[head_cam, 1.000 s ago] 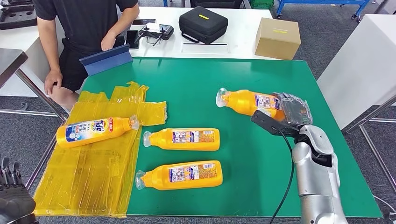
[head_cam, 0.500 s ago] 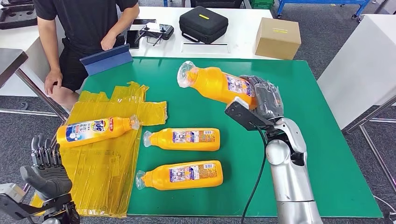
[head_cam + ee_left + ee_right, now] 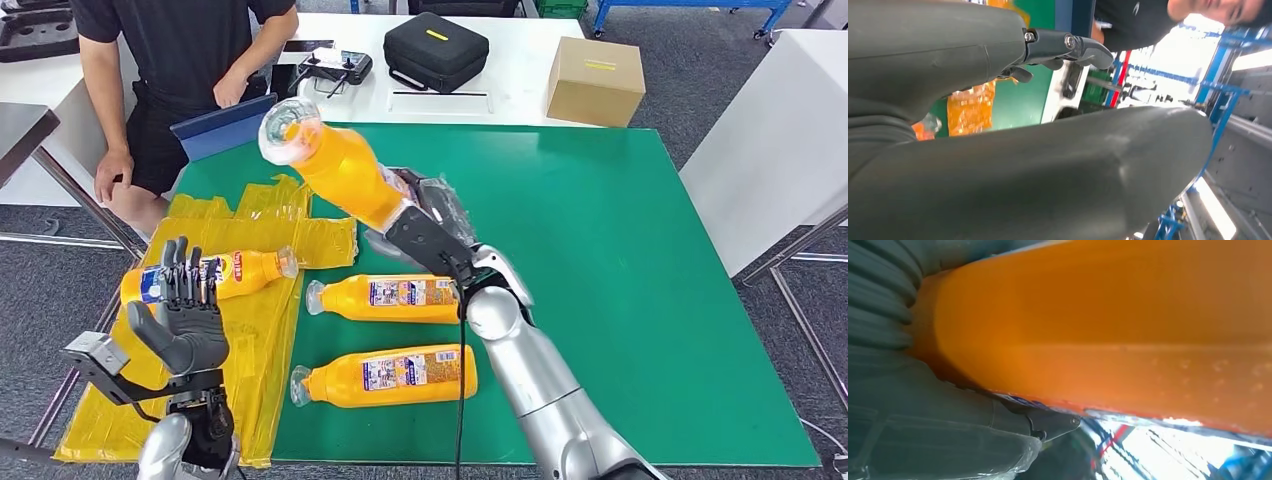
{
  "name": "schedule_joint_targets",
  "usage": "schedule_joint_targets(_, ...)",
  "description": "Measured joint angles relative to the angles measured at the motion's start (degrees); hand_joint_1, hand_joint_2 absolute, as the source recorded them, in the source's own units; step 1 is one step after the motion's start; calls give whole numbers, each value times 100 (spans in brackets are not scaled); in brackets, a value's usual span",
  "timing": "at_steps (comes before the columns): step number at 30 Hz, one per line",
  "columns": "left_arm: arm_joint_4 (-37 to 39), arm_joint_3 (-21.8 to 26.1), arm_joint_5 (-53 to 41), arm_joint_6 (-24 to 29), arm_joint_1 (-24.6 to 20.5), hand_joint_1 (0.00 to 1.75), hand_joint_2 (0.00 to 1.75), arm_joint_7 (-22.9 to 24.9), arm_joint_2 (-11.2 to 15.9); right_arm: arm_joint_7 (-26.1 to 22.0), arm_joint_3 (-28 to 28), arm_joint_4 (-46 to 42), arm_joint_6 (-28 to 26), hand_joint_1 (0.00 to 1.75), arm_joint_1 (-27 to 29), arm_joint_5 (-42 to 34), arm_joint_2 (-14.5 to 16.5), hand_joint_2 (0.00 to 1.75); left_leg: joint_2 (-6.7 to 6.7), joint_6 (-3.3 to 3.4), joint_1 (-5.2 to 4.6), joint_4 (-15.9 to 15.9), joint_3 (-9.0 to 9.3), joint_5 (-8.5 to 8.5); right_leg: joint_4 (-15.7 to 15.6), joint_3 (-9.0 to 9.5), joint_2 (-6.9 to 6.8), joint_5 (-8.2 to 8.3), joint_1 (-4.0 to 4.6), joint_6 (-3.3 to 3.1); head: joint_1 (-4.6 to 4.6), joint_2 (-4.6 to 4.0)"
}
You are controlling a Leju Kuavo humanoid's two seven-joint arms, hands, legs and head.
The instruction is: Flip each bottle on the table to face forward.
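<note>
- The green worktop (image 3: 620, 300) carries three orange detergent bottles lying flat. A crumpled yellow plastic sheet (image 3: 225, 340) hangs over its left edge.
- The right hand (image 3: 425, 215) holds a fourth orange detergent bottle (image 3: 335, 165) in the air above the worktop's left half. Its fingers are wrapped round the bottle's base end. The right wrist view shows the orange body pressed close against the grey hand.
- The held bottle's long axis is tilted, running from the hand up and away toward the far left. Its clear-wrapped cap end (image 3: 280, 130) is the highest point. Which face it shows I cannot tell; little of its label is visible.
- To do this step well, I would roll the wrist until the branded front is up, then lower the bottle level, so the cap does not strike first and the base does not slip in the fingers.
- It should come down on bare green, clear of its neighbours.
- The bottle on the sheet (image 3: 210, 278) lies branded side up, long axis left to right, cap toward the right.
- The middle bottle (image 3: 395, 298) and the near bottle (image 3: 390, 374) both lie left to right, caps to the left. They show small-print labels, which I judge to be the backs, so they look not yet flipped.
- The left hand (image 3: 185, 320) is raised at the near left, over the sheet. Its fingers are upright and apart, holding nothing.
</note>
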Motion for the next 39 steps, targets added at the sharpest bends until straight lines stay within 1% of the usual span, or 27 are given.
schedule_joint_targets(3, 33, -123, 5, 9, -68, 0, 175, 31, -1, 41, 136, 252, -4, 171, -63, -102, 71, 175, 1, 0, 0, 0, -4, -1, 0, -3, 0, 0, -1, 0, 0, 0)
schedule_joint_targets(10, 110, -364, -36, 92, -199, 0, 175, 181, -36, 250, 345, 663, -1, 171, -146, -233, 249, 175, 2, 0, -1, 0, -8, -1, -2, -9, 1, 0, -2, 0, 1, 0)
schedule_joint_targets(22, 130, -552, -89, 161, -326, 0, 175, 374, -133, 436, 575, 1154, -3, 174, -209, -341, 489, 175, 3, 0, 0, 0, -8, -1, 0, -11, 1, 0, 0, 0, 0, 0)
schedule_joint_targets(30, 130, -661, -55, 138, -511, 0, 175, 579, -263, 703, 826, 1433, -93, 173, -322, -472, 556, 175, 2, 0, 0, 1, -9, 0, -1, -10, 1, 0, -1, 0, 1, 0)
schedule_joint_targets(39, 130, -747, 3, 130, -590, 0, 175, 663, -317, 799, 1139, 1638, -114, 175, -374, -555, 559, 175, 3, 0, 0, 0, -10, -1, -1, -12, 1, 0, 0, 0, 1, 0)
